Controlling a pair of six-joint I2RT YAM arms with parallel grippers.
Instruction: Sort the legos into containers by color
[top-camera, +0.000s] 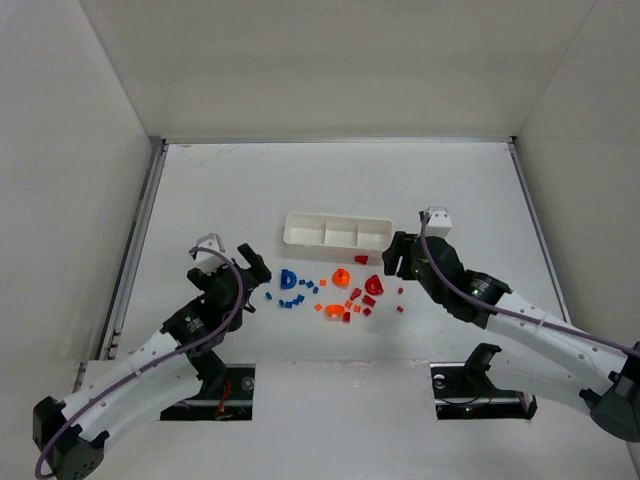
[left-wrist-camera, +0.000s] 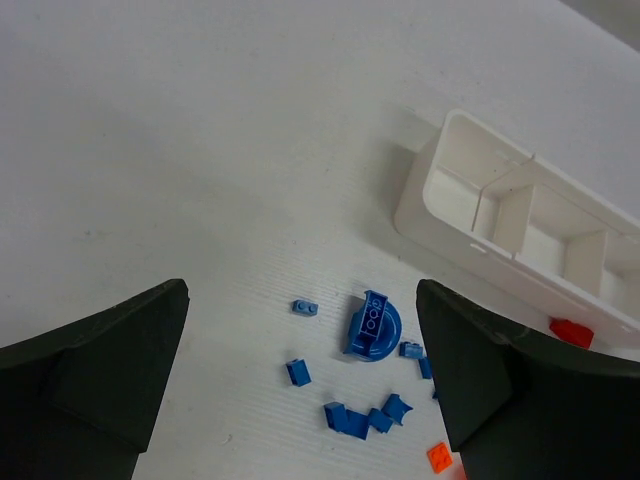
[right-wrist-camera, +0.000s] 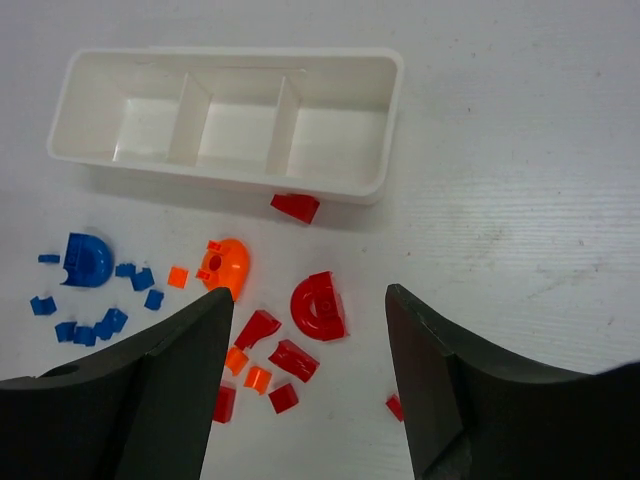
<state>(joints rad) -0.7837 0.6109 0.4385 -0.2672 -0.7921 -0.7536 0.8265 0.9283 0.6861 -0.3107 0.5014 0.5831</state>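
Observation:
The white three-compartment tray (top-camera: 337, 231) lies mid-table, and all three compartments show bare in the right wrist view (right-wrist-camera: 230, 58). In front of it lie the legos: a blue arch (top-camera: 290, 279) with small blue bricks, an orange arch (top-camera: 340, 277), a red arch (top-camera: 374, 285), and small red and orange bricks. My left gripper (top-camera: 252, 268) is open and empty, just left of the blue group; the blue arch (left-wrist-camera: 372, 325) lies to the right of its fingers. My right gripper (top-camera: 393, 258) is open and empty, above the red arch (right-wrist-camera: 318, 305).
A red brick (right-wrist-camera: 296, 207) lies against the tray's near wall. White walls close in the table on three sides. A metal rail (top-camera: 135, 250) runs along the left edge. Bare table lies behind the tray and to both sides of the pile.

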